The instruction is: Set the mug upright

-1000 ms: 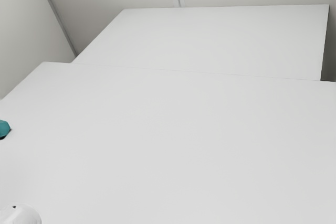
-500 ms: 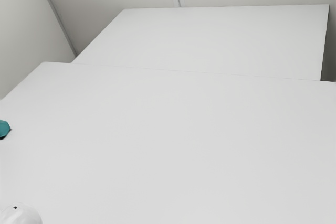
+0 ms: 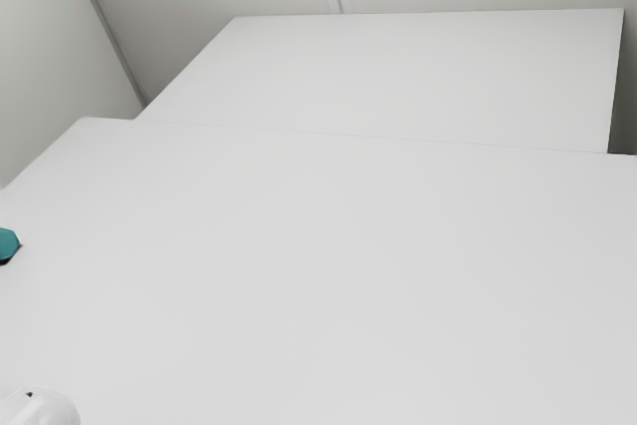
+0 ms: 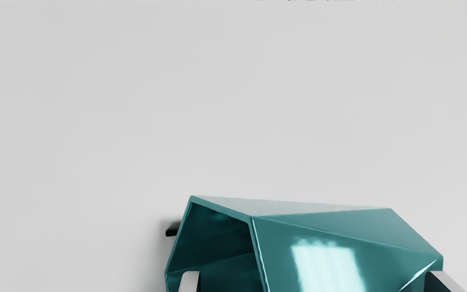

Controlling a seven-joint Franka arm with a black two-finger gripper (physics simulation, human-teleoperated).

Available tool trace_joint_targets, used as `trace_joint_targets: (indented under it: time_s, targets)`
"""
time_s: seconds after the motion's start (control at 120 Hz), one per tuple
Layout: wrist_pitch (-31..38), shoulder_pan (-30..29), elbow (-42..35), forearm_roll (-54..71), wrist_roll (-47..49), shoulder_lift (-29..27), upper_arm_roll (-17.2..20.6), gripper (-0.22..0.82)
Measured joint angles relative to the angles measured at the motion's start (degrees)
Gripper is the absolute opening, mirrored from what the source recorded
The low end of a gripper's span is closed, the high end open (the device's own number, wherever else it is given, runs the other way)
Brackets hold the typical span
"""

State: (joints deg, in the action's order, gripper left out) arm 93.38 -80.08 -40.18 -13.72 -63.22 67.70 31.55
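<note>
The teal faceted mug [image 3: 8,245] shows in part at the left edge of the exterior view, on the white table. In the wrist view the mug [image 4: 326,243] lies on its side, its dark mouth facing the side of one finger. My gripper [image 4: 313,282] is open, its fingertips wide apart: one fingertip [image 4: 189,282] overlaps the mouth end, the other [image 4: 439,280] is by the far, base end. Whether either touches the mug cannot be told. The lower part of the mug is cut off by the picture edge.
A white rounded part of the arm [image 3: 40,409] shows at the exterior view's bottom left corner. The white table [image 3: 348,276] has a second white surface [image 3: 398,77] behind it, with pale walls around. A small black piece [image 4: 172,229] pokes out beside the mug's mouth.
The white arm part in the exterior view's corner has turned and shifted very slightly. The visible piece of the mug has stayed where it was.
</note>
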Motion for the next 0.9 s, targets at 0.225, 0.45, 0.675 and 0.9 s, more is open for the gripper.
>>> trace_joint_targets:
  time_s: [0.225, 0.45, 0.675, 0.9]
  targets:
    - [-1.8, -0.5, -0.1, -0.2, -0.8, -0.9, 1.5, 0.20]
    - [-5.5, -1.5, -0.8, -1.9, -0.8, -2.0, 2.1, -0.06]
    - [-9.5, -3.4, -4.6, -7.5, 0.0, -3.7, 1.9, -0.15]
    - [-13.4, -4.5, -6.7, -10.9, 2.0, -7.1, 1.8, -0.16]
